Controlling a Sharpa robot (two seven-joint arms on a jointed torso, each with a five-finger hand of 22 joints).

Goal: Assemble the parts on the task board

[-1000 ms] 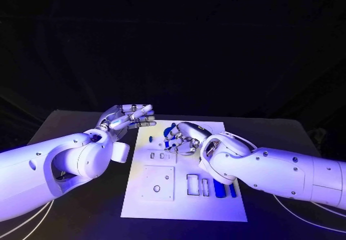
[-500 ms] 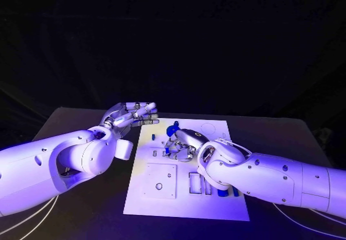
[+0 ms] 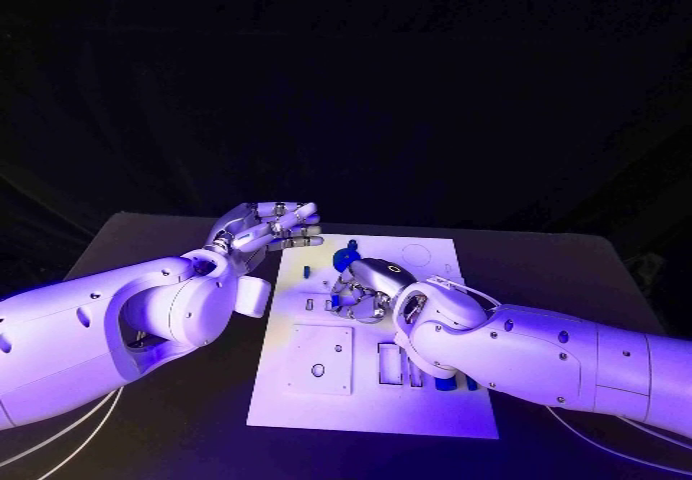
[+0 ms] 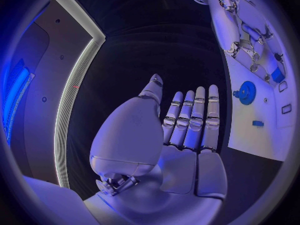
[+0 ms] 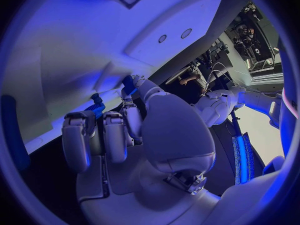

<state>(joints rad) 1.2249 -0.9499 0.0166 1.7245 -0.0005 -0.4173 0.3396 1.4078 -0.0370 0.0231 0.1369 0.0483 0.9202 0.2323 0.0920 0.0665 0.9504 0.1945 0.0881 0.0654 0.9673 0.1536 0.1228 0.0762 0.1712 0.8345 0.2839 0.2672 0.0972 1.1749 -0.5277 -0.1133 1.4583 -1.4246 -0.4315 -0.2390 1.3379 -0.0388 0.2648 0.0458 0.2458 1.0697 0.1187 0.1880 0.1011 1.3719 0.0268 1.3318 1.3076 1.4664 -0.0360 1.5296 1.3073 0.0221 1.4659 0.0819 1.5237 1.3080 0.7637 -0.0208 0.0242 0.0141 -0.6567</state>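
Black table (image 3: 577,290) w/ white board (image 3: 433,400) lying flat mid-table, long side running away from the robot. Backdrop behind the table is hanging dark, nothing readable in it. Violet-blue light is falling over everything.

Left hand (image 3: 267,232) is hovering at the board's far-left corner, just off its edge, fingers straight and side by side, holding nothing; left wrist view confirms the palm (image 4: 187,150) lying flat and bare, w/ dark table beyond it. Same view is showing a blue gear (image 4: 247,91) sitting on the board (image 4: 262,135), plus a small blue part (image 4: 257,123) near it.

Right hand (image 3: 368,288) is reaching down onto the board's middle, fingers curled in over a small blue part (image 3: 336,298). Right wrist view is showing fingertips (image 5: 129,87) bunched at a blue piece (image 5: 95,106) against the board's white face (image 5: 81,35); can't tell whether it's actually gripping it or only touching.

Blue gear (image 3: 346,259) is sitting on the board just beyond the right hand. Near end of board: square plate (image 3: 320,358) w/ oval hole, rect slots (image 3: 387,365) beside it, blue bars (image 3: 446,383) partly hidden under the right forearm.
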